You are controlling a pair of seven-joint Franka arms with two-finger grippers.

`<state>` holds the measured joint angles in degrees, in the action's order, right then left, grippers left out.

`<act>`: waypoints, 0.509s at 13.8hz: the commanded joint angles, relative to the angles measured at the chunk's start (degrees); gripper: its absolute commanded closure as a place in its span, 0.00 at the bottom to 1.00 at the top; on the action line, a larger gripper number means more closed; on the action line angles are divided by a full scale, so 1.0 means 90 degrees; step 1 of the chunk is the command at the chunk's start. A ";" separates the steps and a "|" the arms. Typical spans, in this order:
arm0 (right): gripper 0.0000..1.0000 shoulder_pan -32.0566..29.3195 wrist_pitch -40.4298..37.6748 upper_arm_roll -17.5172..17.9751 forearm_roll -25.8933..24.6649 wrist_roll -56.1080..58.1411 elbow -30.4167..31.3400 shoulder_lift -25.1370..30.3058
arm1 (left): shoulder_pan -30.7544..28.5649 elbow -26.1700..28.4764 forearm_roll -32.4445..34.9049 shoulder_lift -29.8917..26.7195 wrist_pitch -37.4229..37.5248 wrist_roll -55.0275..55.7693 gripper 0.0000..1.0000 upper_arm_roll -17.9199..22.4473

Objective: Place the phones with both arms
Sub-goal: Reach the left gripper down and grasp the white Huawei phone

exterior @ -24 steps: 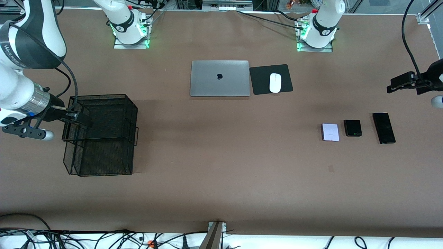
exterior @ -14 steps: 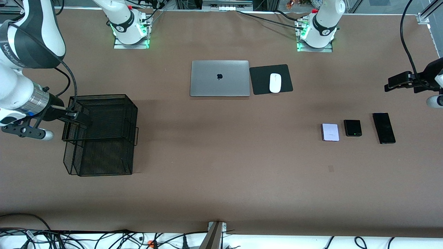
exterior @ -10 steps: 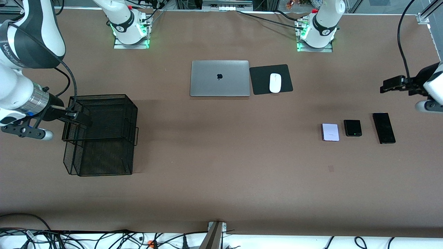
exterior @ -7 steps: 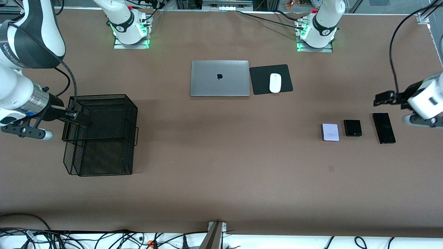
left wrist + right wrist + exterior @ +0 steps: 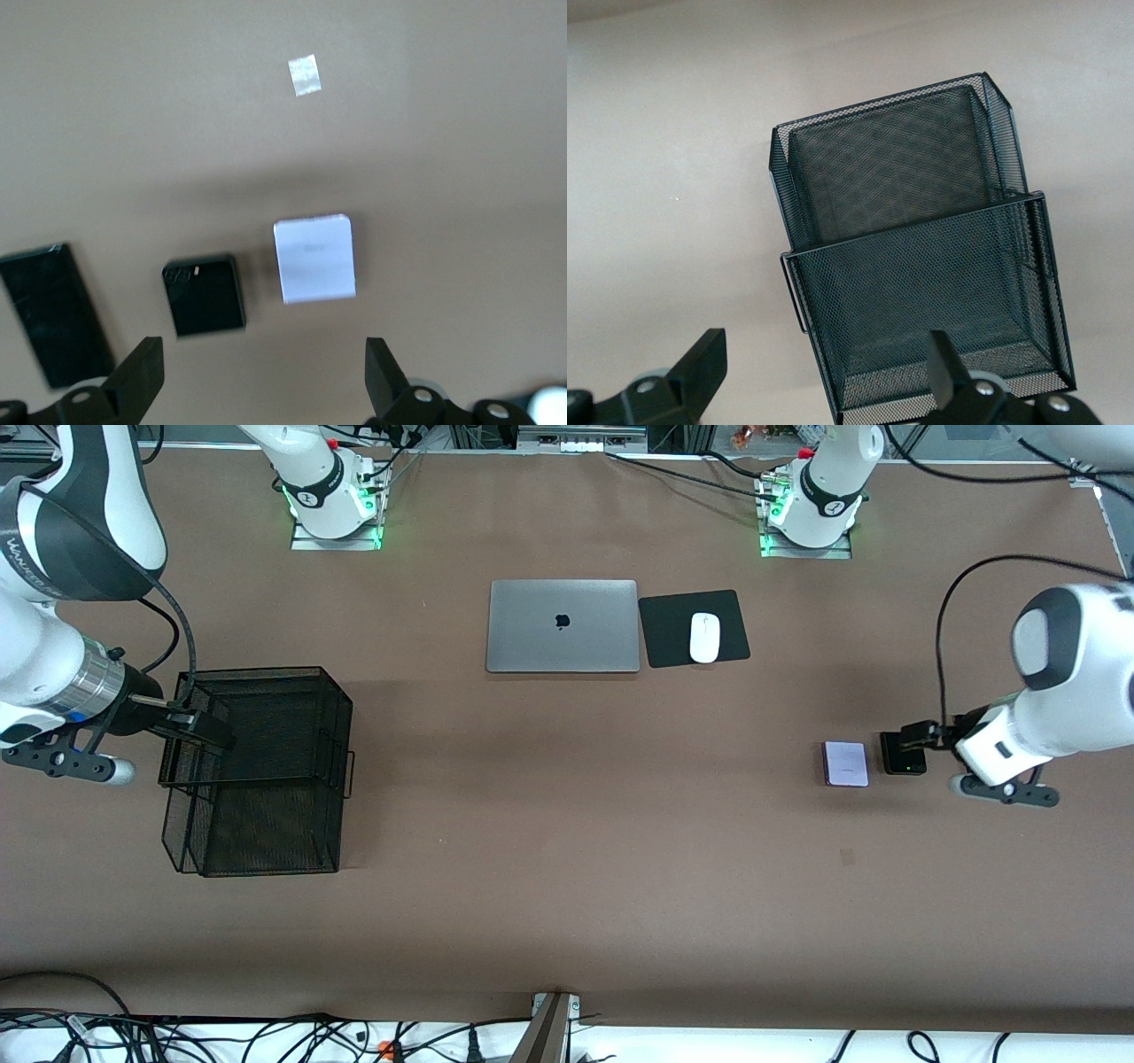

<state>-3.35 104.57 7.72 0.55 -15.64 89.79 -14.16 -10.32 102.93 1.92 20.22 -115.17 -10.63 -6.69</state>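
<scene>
Since earlier: left end effector [image 5: 264,376] swung in over phone row, fingers spread, empty. Pale-lilac squarish phone [image 5: 845,763], small black squarish phone [image 5: 903,754], long black slab phone [image 5: 55,313] flat on bench [image 5: 567,850], toward left arm's end. Judged rigid, slick, thin; pinch side edges. Right end effector [image 5: 824,376] spread, waits at black mesh basket [image 5: 257,771].

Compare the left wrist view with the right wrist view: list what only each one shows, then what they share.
Only the left wrist view shows the three phones lying side by side: the long black phone, the small black phone and the lilac phone, plus a pale tape mark on the table. The open left end effector hangs over them.

Only the right wrist view shows the black mesh basket, with the open right end effector above its edge.

Both share the brown table surface and a pair of spread fingers.
</scene>
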 commanded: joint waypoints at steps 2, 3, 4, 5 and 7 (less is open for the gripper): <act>0.00 -0.0067 -0.0076 0.0070 0.0008 0.0019 -0.0114 -0.0029 | 0.0014 0.0915 0.0089 0.0164 -0.1556 -0.0108 0.00 0.0020; 0.00 -0.0067 -0.0076 0.0079 0.0008 0.0018 -0.0114 -0.0029 | 0.0014 0.1043 0.0089 0.0252 -0.1811 -0.0060 0.00 0.0011; 0.00 -0.0067 -0.0076 0.0079 0.0017 0.0018 -0.0114 -0.0029 | 0.0014 0.1160 0.0089 0.0292 -0.1997 -0.0030 0.00 0.0020; 0.00 -0.0067 -0.0076 0.0070 0.0008 0.0028 -0.0114 -0.0029 | 0.0014 0.1316 0.0089 0.0292 -0.2221 -0.0011 0.00 0.0020; 0.00 -0.0067 -0.0076 0.0070 0.0008 0.0028 -0.0104 -0.0029 | 0.0014 0.1745 0.0089 0.0292 -0.2787 0.0164 0.00 0.0020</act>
<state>-3.37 104.58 7.74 0.55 -15.64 89.79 -14.16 -10.30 114.79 1.93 24.09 -136.14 -10.32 -6.70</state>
